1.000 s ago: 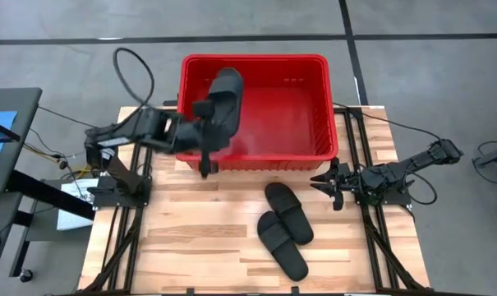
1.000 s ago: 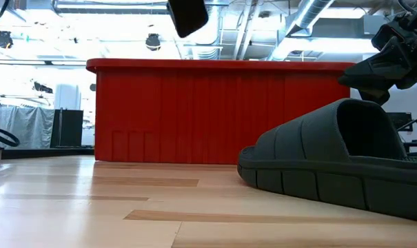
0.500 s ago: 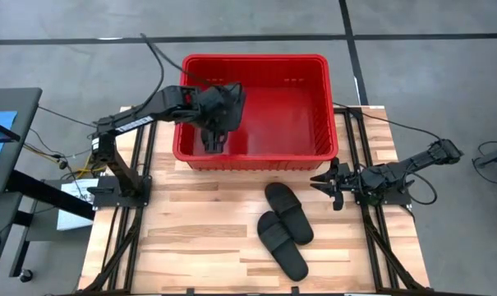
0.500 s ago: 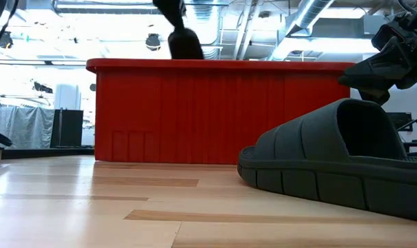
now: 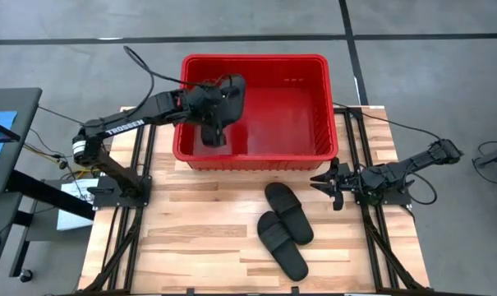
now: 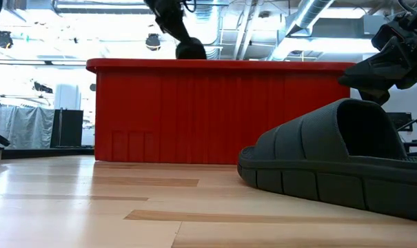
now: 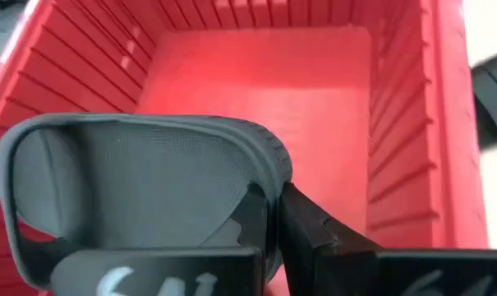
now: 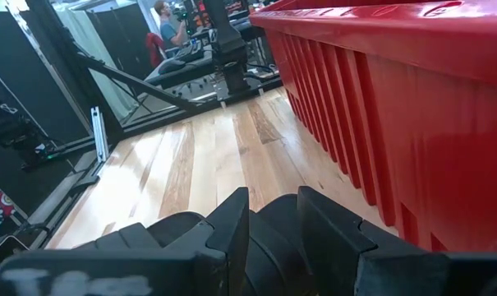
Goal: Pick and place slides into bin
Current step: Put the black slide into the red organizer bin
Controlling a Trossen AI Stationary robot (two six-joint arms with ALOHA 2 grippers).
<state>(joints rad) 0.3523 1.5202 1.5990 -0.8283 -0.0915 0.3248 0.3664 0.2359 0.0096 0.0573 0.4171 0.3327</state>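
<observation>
The red bin (image 5: 256,59) stands at the table's far side. My left gripper (image 5: 218,123) reaches over its left part, shut on one black slide (image 5: 229,89) (image 7: 133,173). In the low view that slide's top (image 6: 190,48) shows just above the bin's rim. Two more slides (image 5: 289,212) (image 5: 283,245) lie sole-down on the wood in front of the bin, side by side. My right gripper (image 5: 324,182) (image 8: 273,214) waits open at the table's right edge, level, with nothing between its fingers. My left gripper pinches the edge of the slide's strap between its two fingers. The fingers slant down toward the bin from its left side. The slide stands tilted on edge beside the fingers, over the bin; the bin's wall hides its lower part.
The bin's floor (image 7: 314,99) is bare to the right of the held slide. The nearer slide fills the right of the low view (image 6: 332,165). Bare wood lies on the table's left and near parts (image 5: 190,238). A person (image 8: 162,20) stands in the room beyond.
My left gripper has swung from the bin's near left rim toward the far edge, over the bin, and come down toward it, rolling a little. The slide has gone with it and sunk from well above the rim to partly hidden behind it.
</observation>
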